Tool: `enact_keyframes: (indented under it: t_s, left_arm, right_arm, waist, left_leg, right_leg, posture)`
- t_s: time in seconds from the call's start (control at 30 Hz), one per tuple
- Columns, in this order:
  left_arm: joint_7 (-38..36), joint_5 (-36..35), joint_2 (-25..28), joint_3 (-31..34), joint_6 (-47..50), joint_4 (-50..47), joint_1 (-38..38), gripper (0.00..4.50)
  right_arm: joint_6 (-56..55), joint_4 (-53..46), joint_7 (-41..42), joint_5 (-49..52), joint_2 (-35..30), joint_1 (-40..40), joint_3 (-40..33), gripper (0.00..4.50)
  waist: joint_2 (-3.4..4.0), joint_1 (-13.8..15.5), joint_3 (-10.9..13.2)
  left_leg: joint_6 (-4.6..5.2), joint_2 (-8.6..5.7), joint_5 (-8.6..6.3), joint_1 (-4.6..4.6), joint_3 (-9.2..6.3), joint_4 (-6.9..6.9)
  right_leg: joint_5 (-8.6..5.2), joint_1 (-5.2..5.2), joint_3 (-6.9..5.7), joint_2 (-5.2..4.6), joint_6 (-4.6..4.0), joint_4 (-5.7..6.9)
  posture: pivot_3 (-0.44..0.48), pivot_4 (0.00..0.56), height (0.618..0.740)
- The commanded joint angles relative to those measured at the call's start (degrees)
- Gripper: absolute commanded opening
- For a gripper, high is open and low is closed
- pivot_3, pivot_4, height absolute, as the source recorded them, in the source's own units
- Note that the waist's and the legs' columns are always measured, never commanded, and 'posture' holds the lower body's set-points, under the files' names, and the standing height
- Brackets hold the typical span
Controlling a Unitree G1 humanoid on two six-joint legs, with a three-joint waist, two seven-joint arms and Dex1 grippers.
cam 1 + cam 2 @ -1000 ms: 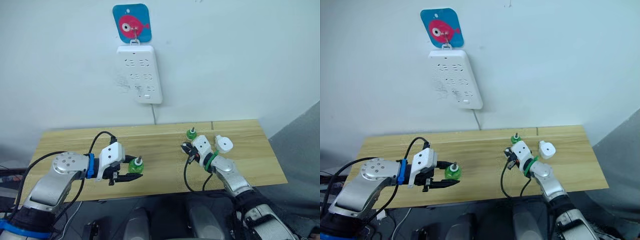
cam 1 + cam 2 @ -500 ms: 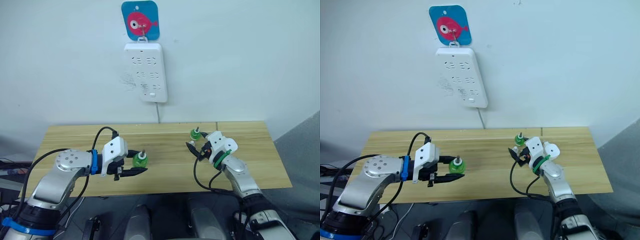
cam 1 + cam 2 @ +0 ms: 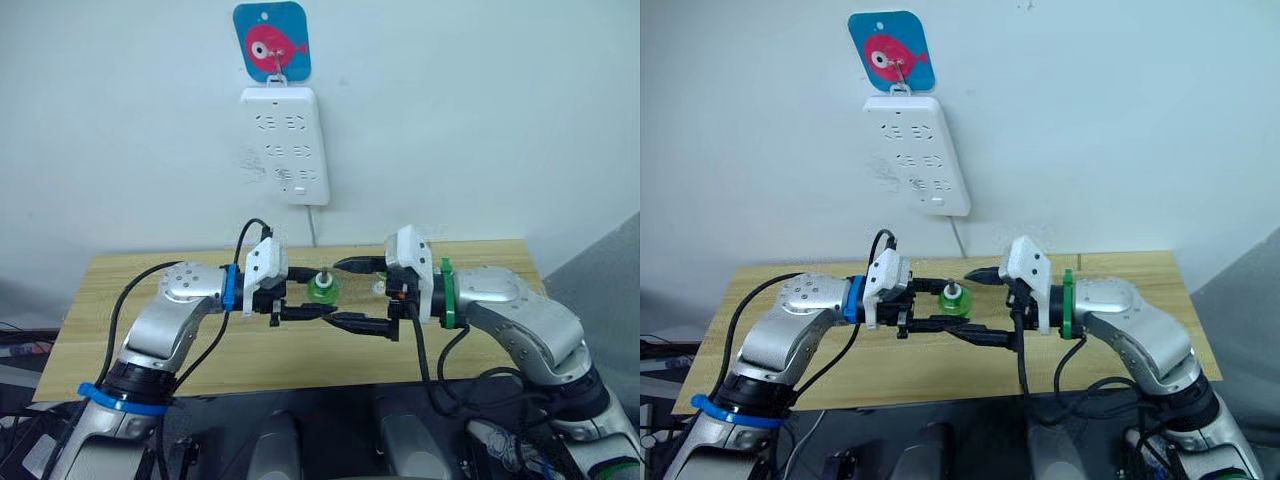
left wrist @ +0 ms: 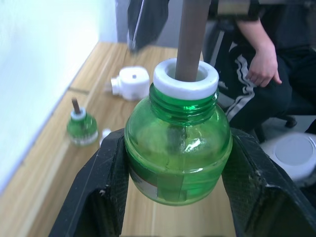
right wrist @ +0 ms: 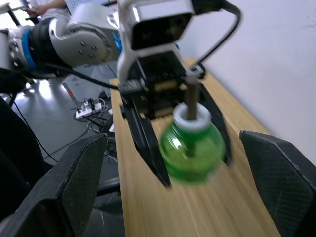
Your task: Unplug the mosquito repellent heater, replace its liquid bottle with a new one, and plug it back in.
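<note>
My left gripper (image 3: 314,297) is shut on a green liquid bottle (image 4: 177,148) with a white collar and a brown wick, held upright above the middle of the wooden table (image 3: 130,280). My right gripper (image 3: 338,292) faces it from the right. It stands open, with one finger toward the wall side of the bottle (image 5: 191,150) and one toward the near side, neither touching it. The white mosquito repellent heater (image 4: 131,83) lies unplugged on the table beyond the bottle. A second green bottle (image 4: 81,127) stands on the table near the wall.
A white power strip (image 3: 284,145) hangs on the wall under a blue hook plate with a red fish (image 3: 270,40); its cord drops behind the table. A seated person (image 4: 259,54) shows past the table's end. Black cables trail from both wrists.
My right gripper has opened wide and swung in from the table's right side to face the bottle. My left gripper has carried the bottle up and toward the middle.
</note>
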Motion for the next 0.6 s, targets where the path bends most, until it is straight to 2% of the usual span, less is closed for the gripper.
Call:
enact_keyframes:
  t_s: [0.03,0.17,0.23,0.3,0.53,0.57,0.6]
  left_arm:
    - [-0.51,-0.51,-0.26,0.1,-1.09,-0.66,-0.6,2.31]
    - [-0.91,-0.31,-0.44,-0.38,-1.77,-0.68,-0.54,2.31]
    - [-0.85,-0.35,-0.62,-0.45,-1.77,-0.84,-0.46,2.31]
    - [-0.7,-0.59,-0.91,-0.53,-1.54,-1.24,-0.52,2.31]
    - [-1.04,-1.88,-1.25,-0.57,0.31,-2.82,-0.75,2.31]
    - [-1.07,-2.6,-1.33,-0.37,1.25,-3.24,-0.82,2.31]
    - [-1.09,-3.09,-1.37,-0.22,1.96,-3.58,-0.83,2.31]
  right_arm:
    - [-0.69,0.27,-0.55,-0.46,1.09,-0.94,0.3,4.5]
    - [-0.98,1.15,-0.85,-1.22,2.45,-1.21,0.45,4.5]
    - [-1.23,1.55,-1.07,-1.57,3.03,-1.32,0.36,4.12]
    - [-1.77,2.14,-1.32,-2.61,3.21,-1.59,0.75,3.6]
    - [-3.25,2.61,-1.17,-5.24,3.18,-1.84,2.0,1.01]
    - [-3.51,2.61,-1.14,-5.52,3.12,-1.85,2.06,0.82]
    - [-3.7,2.59,-1.12,-5.74,3.09,-1.84,2.11,0.82]
  waist:
    - [0.0,-0.22,0.0]
    - [0.0,-0.42,0.0]
    - [0.0,-0.49,0.0]
    - [0.0,-0.6,0.0]
    - [0.0,-0.97,0.0]
    - [0.0,-1.01,0.0]
    - [0.0,-1.02,0.0]
  left_leg:
    - [0.0,0.0,0.0,0.0,0.0,0.0]
    - [0.0,0.0,0.0,0.0,-0.01,0.0]
    - [0.0,0.0,0.0,0.0,-0.02,0.0]
    - [0.0,0.0,0.0,0.0,-0.01,0.0]
    - [0.0,0.0,0.0,0.0,-0.03,-0.01]
    - [0.0,0.0,0.0,0.0,-0.04,-0.01]
    - [0.0,0.0,0.0,0.0,-0.04,0.0]
  right_leg:
    - [0.0,0.0,0.0,0.0,0.0,0.0]
    - [0.0,-0.01,-0.01,-0.01,0.0,0.02]
    - [0.0,-0.01,-0.01,-0.01,0.0,0.01]
    - [0.0,-0.01,-0.01,-0.01,0.0,0.02]
    - [0.0,-0.01,-0.03,-0.01,0.0,0.02]
    - [0.0,-0.01,-0.03,-0.01,0.0,0.02]
    - [0.0,0.0,-0.03,-0.01,0.0,0.02]
  posture:
    - [-0.151,0.191,0.725]
    - [-0.151,0.189,0.725]
    - [-0.151,0.188,0.725]
    - [-0.152,0.188,0.725]
    - [-0.153,0.188,0.725]
    - [-0.153,0.188,0.725]
    - [-0.153,0.188,0.725]
